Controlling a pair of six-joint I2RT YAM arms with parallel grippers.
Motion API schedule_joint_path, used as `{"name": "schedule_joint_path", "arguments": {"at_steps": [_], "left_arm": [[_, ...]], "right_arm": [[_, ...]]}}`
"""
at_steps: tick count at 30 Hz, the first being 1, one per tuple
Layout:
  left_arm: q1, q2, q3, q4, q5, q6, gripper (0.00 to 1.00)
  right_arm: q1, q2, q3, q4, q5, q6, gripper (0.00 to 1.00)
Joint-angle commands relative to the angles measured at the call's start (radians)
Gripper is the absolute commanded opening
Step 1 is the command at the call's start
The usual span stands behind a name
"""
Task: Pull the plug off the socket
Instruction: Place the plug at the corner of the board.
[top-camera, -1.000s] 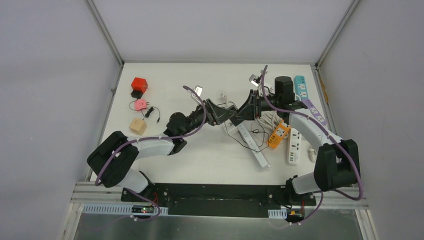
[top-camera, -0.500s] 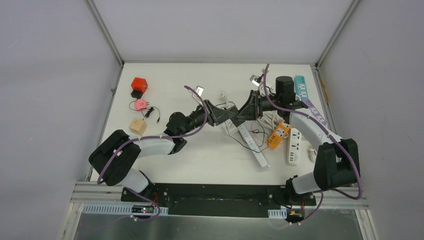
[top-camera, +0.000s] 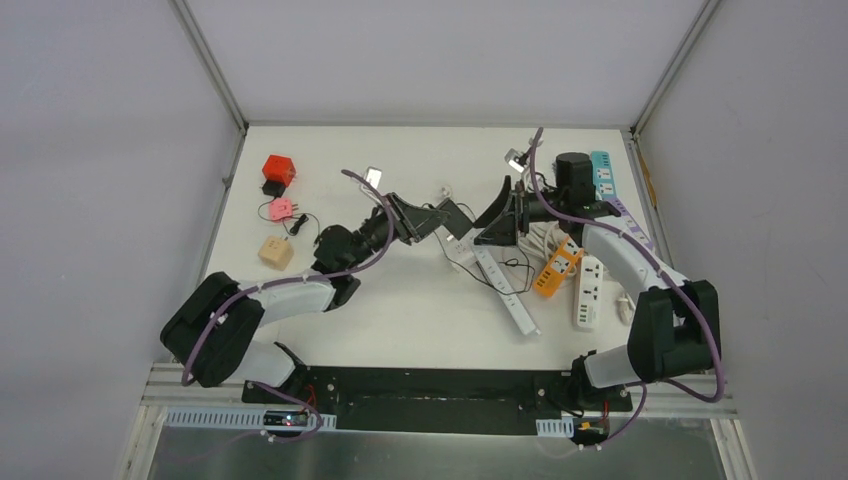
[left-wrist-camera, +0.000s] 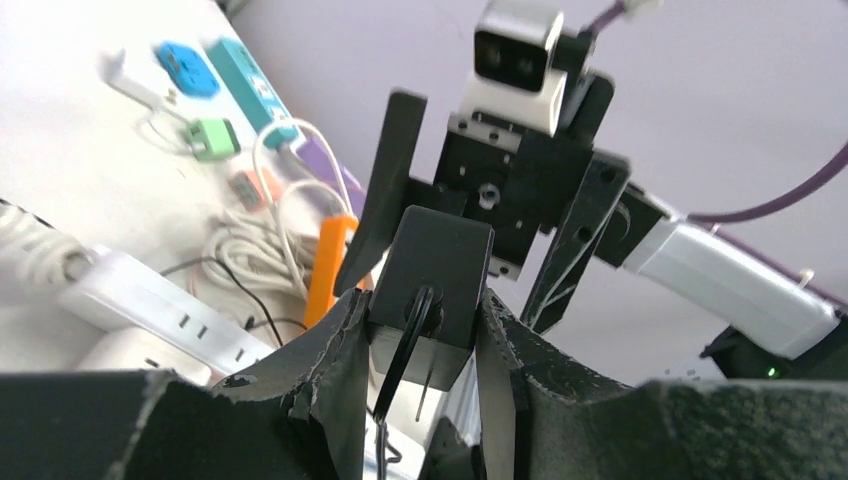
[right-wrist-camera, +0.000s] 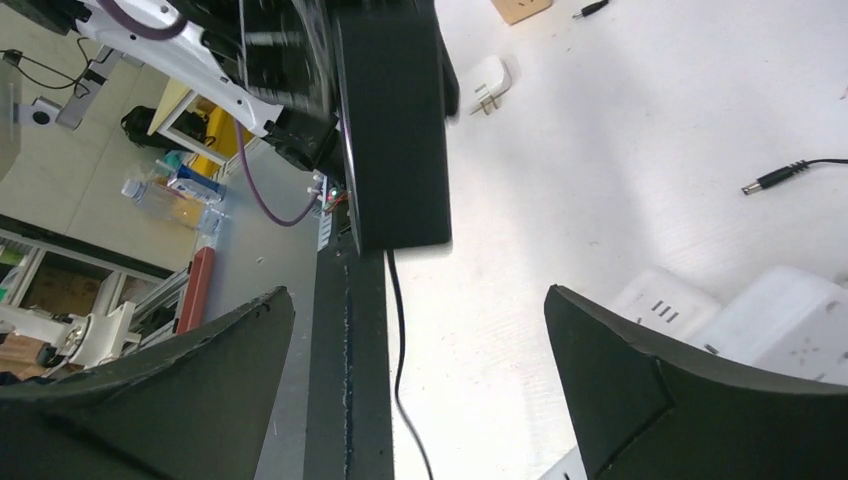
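Note:
A black plug (top-camera: 456, 214) with a thin black cord hangs in the air, pinched between the fingers of my left gripper (top-camera: 441, 219). In the left wrist view the plug (left-wrist-camera: 445, 250) sits between both pads, its metal pins bare beneath it, clear of the socket. The socket is a long white power strip (top-camera: 497, 278) lying on the table below and to the right. Just right of the plug, my right gripper (top-camera: 497, 216) stands wide open and holds nothing. In the right wrist view the plug (right-wrist-camera: 392, 130) hangs beyond the spread fingers (right-wrist-camera: 660, 390), its cord trailing down between them.
Red cube (top-camera: 278, 168), pink adapter (top-camera: 282, 208) and beige cube (top-camera: 275, 251) sit at the left. An orange strip (top-camera: 556, 268), a white strip (top-camera: 586, 291), a teal strip (top-camera: 602, 172) and coiled white cable (top-camera: 541, 238) crowd the right side.
My left gripper has closed on the plug and drawn back left and upward with it, away from the strip. My right gripper has sprung wide open.

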Motion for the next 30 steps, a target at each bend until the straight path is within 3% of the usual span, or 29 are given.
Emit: {"name": "schedule_joint_path", "arguments": {"at_steps": [1, 10, 18, 24, 30], "left_arm": [[0.062, -0.145, 0.005, -0.019, -0.016, -0.026, 0.00], [0.176, -0.402, 0.117, -0.488, 0.007, 0.052, 0.00], [0.200, -0.640, 0.261, -0.914, -0.271, 0.260, 0.00], [0.203, -0.648, 0.439, -1.078, -0.420, 0.341, 0.00], [0.204, -0.581, 0.621, -1.144, -0.510, 0.384, 0.00]], "right_arm": [[-0.031, -0.062, 0.053, -0.075, -0.014, -0.124, 1.00], [-0.073, -0.125, 0.031, -0.080, 0.009, -0.157, 1.00], [-0.102, -0.132, 0.026, -0.076, 0.049, -0.156, 1.00], [-0.112, -0.124, 0.022, -0.069, 0.067, -0.148, 1.00], [-0.111, -0.121, 0.014, -0.052, 0.070, -0.138, 1.00]]}}
